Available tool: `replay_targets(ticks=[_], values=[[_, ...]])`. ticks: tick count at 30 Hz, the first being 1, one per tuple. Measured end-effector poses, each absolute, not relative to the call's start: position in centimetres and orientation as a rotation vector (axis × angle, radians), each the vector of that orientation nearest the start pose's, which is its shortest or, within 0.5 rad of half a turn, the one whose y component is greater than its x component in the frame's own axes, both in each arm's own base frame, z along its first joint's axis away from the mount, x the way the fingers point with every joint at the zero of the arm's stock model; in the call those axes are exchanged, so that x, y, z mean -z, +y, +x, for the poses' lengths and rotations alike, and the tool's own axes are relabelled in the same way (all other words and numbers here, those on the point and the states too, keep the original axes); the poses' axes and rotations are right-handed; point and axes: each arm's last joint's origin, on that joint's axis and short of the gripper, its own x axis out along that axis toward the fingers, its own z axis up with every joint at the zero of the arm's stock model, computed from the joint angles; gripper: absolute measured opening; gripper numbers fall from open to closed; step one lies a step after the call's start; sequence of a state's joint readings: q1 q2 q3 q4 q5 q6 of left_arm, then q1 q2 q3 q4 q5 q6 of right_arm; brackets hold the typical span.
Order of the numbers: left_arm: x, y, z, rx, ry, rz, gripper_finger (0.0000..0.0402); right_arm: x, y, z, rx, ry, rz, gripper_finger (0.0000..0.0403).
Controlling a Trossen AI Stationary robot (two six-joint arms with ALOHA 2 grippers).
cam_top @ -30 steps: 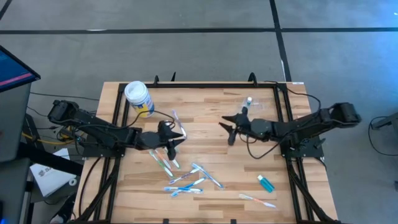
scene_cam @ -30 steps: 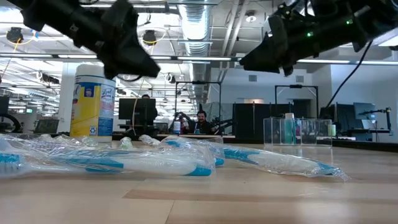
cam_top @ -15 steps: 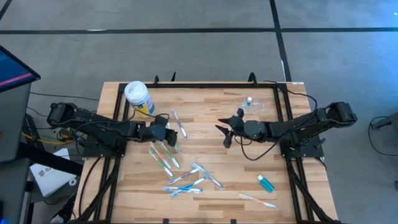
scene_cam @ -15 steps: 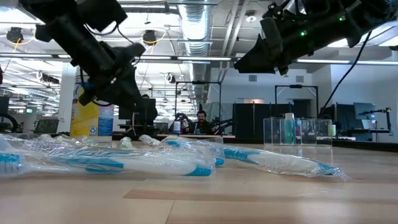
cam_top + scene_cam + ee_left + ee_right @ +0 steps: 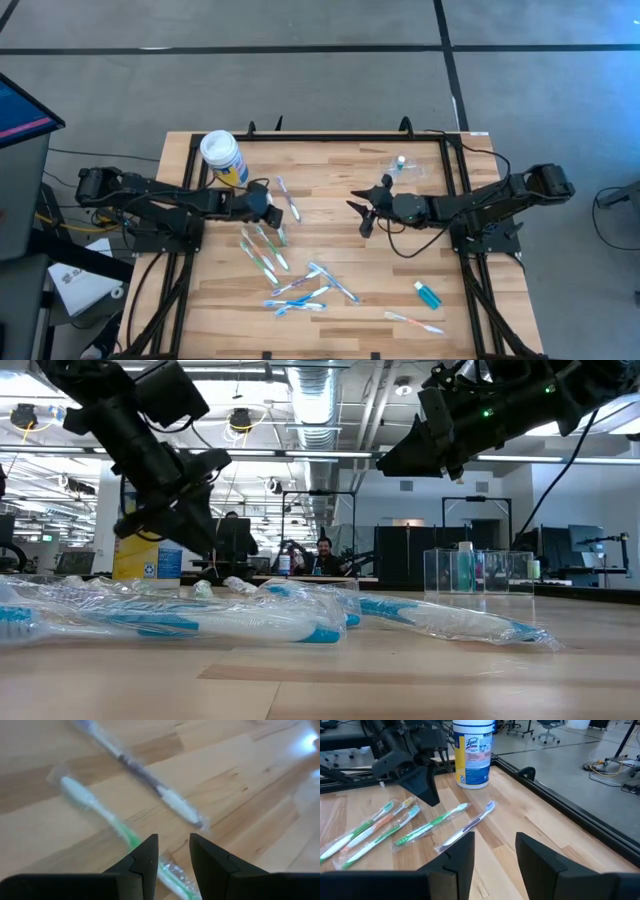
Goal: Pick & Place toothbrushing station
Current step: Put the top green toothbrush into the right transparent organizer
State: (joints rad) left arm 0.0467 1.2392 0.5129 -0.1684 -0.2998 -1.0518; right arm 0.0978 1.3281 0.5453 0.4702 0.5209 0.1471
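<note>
The toothbrushing station, a small clear box with compartments, stands on its base near the table's far right; the low view shows it as see-through walls [image 5: 470, 572]. Several wrapped toothbrushes lie flat on the wood. My left gripper [image 5: 275, 212] is open and tips down over a green toothbrush [image 5: 95, 807], next to a purple one [image 5: 150, 785]; nothing is between its fingers [image 5: 145, 857]. My right gripper [image 5: 358, 216] hangs open above the table's middle [image 5: 493, 845], well clear of the box and holding nothing.
A white-lidded yellow-and-blue canister [image 5: 222, 155] stands at the far left. More wrapped toothbrushes [image 5: 305, 285] lie toward the near edge, with a teal tube [image 5: 428, 294] and one more brush [image 5: 415, 322] at the near right. A black frame [image 5: 445, 150] borders the table.
My left gripper has swung toward the table's far edge, sunk a little and rolled about its own axis, and now points down over the green and purple toothbrushes. The toothbrushes and the box have stayed where they were.
</note>
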Motion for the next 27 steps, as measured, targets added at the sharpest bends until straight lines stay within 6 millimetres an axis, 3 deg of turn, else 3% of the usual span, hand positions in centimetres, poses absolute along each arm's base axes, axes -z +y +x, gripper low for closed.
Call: replay_targets(ticks=[10, 18, 27], values=[[-13.6, 1.8, 19.9, -0.841, 0.616, -0.958, 0.0106, -20.1, 1.1, 26.1, 0.441, 0.267, 0.049, 0.0133], [-13.1, 1.9, 20.0, -0.849, 0.593, -0.961, 0.0121, -20.1, 1.1, 26.1, 0.441, 0.267, 0.051, 0.0134], [-10.9, 2.0, 21.8, -0.866, 0.563, -0.992, 0.0167, -20.1, 1.1, 26.1, 0.441, 0.264, 0.051, 0.0129]])
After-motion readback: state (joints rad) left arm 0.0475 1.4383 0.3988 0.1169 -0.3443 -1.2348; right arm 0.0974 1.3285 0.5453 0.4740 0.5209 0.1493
